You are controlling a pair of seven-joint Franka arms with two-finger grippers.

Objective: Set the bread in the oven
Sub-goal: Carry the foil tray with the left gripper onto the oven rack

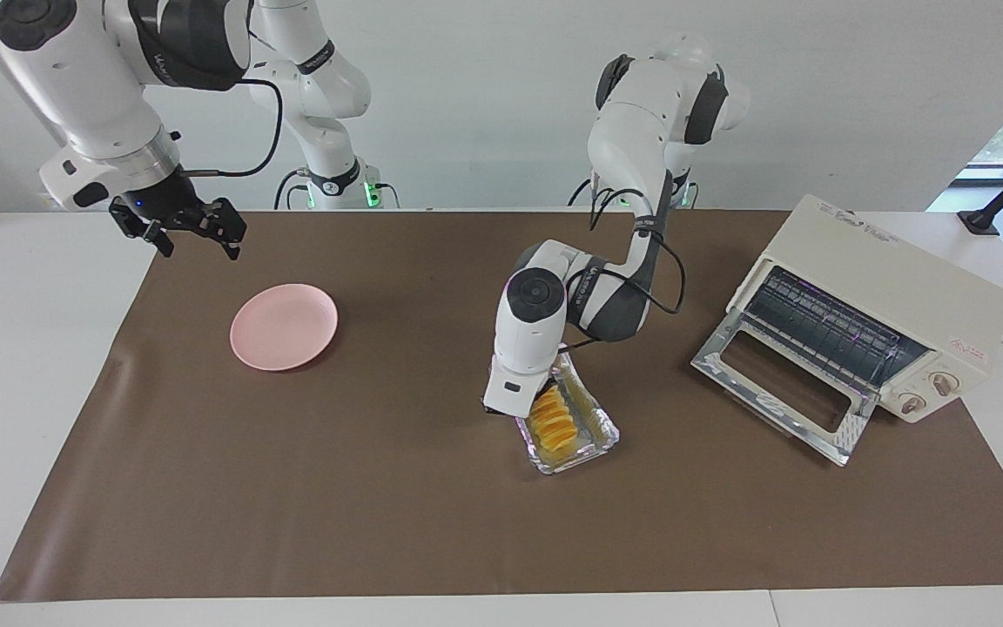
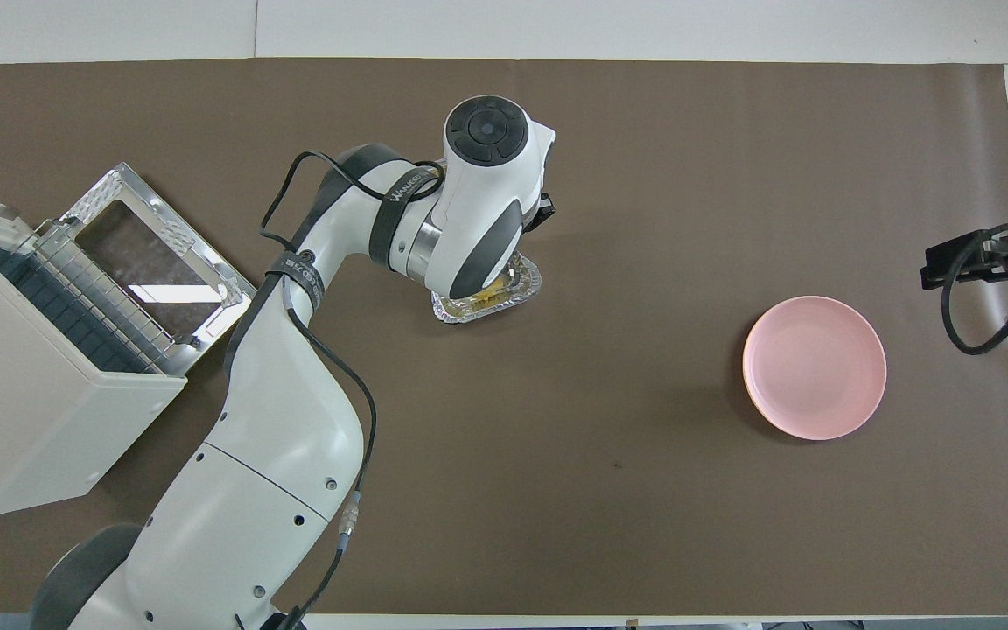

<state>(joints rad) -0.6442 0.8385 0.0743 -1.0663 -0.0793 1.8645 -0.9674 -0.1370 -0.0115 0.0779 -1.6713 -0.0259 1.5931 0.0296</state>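
One camera looks down from high across the desk (image 1: 292,522) toward both robots; another looks steeply down from above them. Both share the whole brown mat (image 2: 644,525).
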